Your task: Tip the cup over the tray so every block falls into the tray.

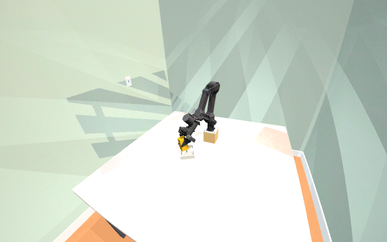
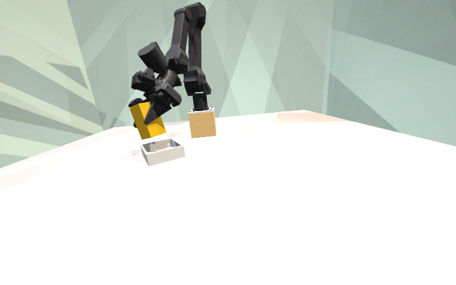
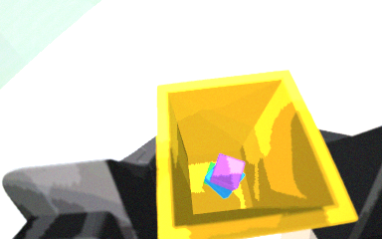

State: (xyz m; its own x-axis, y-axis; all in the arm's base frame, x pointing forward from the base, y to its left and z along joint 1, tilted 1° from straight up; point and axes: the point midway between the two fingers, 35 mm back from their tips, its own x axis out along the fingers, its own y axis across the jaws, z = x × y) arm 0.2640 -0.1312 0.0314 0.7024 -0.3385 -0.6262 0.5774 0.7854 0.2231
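From the top: can see the black arm [image 1: 211,104] [image 2: 195,43] on a tan block [image 1: 210,137] [image 2: 202,124], near the far edge of the white table [image 1: 213,188] [image 2: 269,208] [image 3: 99,115]. With the gripper [image 1: 182,143] [image 2: 140,123] [image 3: 214,127], holds the yellow cup [image 1: 181,141] [image 2: 139,117] [image 3: 204,121] at its sides. In this view, overlaps with the cup the rear part of the shallow tray [image 1: 187,157] [image 2: 164,158].

From the exterior: can see the cup held in tilted position, its top leaning to picture left and its lower end to picture right. Keeps the lower end off the table and near the tray's back rim; cannot tell exactly how much is over the tray. Can see one dark finger pressed on the cup's near side.

From the wrist: can look into the open mouth of the cup, with dark fingers at both sides. Deep inside, can find a magenta block [image 3: 229,170] over a blue block [image 3: 224,193], and beside them a small green piece [image 3: 207,173], mostly hidden. Cannot tell if more blocks are under these.
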